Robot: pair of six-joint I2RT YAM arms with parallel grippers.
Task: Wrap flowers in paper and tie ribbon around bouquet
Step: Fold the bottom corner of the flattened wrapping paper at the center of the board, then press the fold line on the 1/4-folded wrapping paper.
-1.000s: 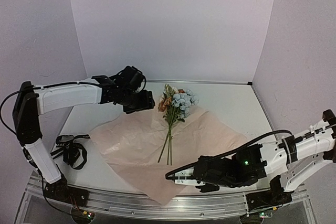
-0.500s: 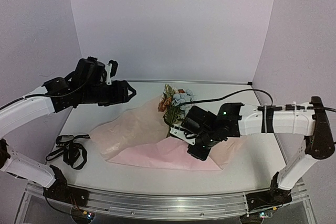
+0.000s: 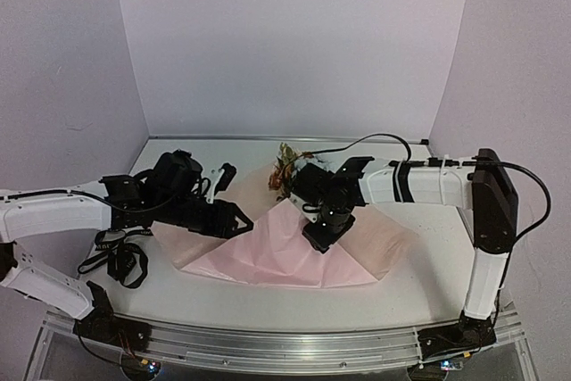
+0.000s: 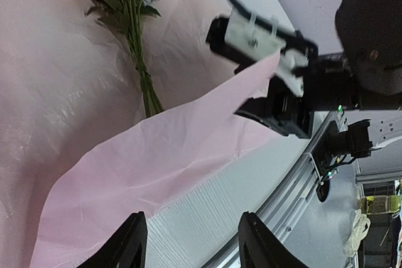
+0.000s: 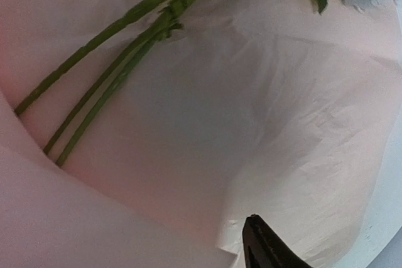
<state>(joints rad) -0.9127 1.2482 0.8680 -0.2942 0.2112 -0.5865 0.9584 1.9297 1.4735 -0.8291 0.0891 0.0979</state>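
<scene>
Left hand (image 4: 191,221): spread wide, empty; folded paper (image 4: 157,155) just ahead. Right hand (image 3: 323,235): opening cannot be told; over paper, flowers (image 4: 127,10) just beyond.

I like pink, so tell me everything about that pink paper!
The paper is a big, thin, pale pink sheet, a bit creased, lying on the white table. One corner is folded over toward the flowers, whose green stems lie on it. The right pincer is beside that fold's tip.
</scene>
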